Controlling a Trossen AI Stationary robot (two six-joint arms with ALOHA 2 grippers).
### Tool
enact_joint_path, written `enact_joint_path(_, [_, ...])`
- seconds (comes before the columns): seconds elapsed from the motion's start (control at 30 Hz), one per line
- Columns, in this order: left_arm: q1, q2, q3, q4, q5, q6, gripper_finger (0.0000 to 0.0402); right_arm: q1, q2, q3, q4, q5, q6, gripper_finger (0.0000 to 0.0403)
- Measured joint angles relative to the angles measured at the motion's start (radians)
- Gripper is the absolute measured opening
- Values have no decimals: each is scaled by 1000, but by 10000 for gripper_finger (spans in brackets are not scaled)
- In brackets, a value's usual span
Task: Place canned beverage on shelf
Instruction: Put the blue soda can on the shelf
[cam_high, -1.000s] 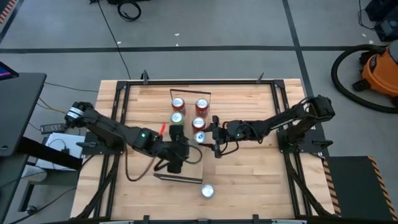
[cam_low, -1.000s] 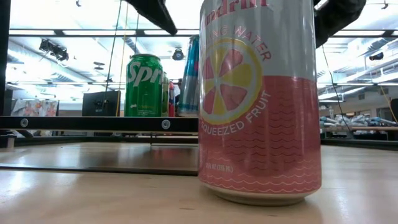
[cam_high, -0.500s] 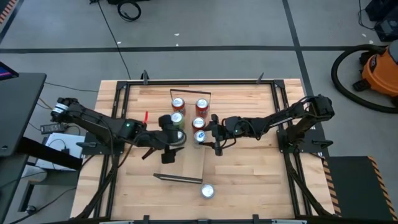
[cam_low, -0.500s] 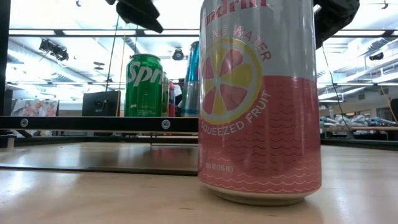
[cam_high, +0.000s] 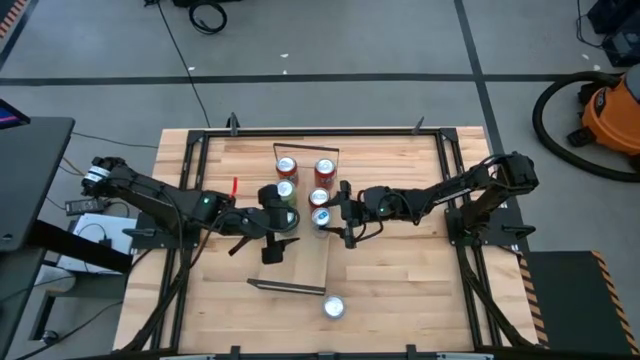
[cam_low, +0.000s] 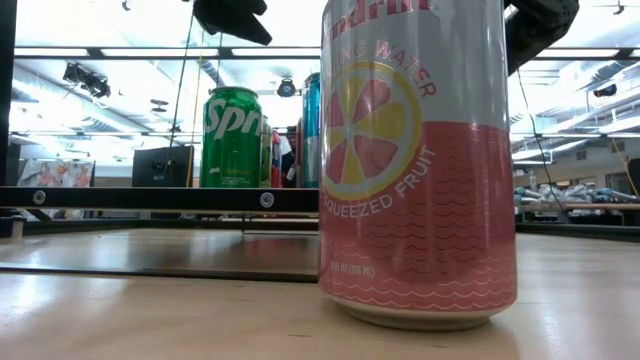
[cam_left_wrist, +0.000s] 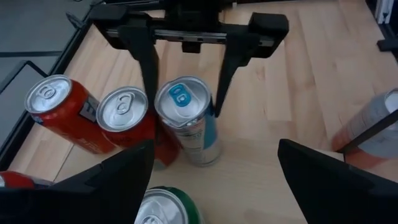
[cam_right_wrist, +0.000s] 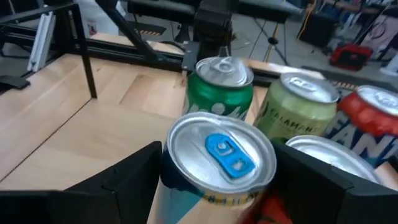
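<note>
The right gripper (cam_left_wrist: 183, 78) straddles the blue-tabbed can (cam_left_wrist: 185, 118) on the shelf (cam_high: 322, 262), fingers apart, apparently unclamped. Likely stiff, slick; grip mid-wall. The left gripper (cam_high: 272, 250) hangs open, empty.

1. The table (cam_high: 400, 270) is evenly lit from above, with soft shadows cast.
2. In the low view, the ceiling lights (cam_low: 120, 25) are blown out to glare.
3. In the right wrist view, the room background is blurred.
</note>
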Motion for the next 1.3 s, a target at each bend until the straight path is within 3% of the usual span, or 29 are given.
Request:
enact_joint_path(0.43, [15,14,0,69,11,-35,352,-2,0,0,142,-33,-35,299])
enact_joint_path(0.63, [62,57,0,98,81,-53,352,-10,-2,13,156,-36,-73,299])
enact_joint_path(0.9, [101,128,81,44,158,40,352,15,-149,34,-105,56,-101,299])
enact_joint_path(1.13, [165,179,103,8,247,149,352,100,-298,33,-472,242,40,299])
enact_joint_path(1.3, [193,196,103,52,257,233,352,182,-340,31,-573,302,160,299])
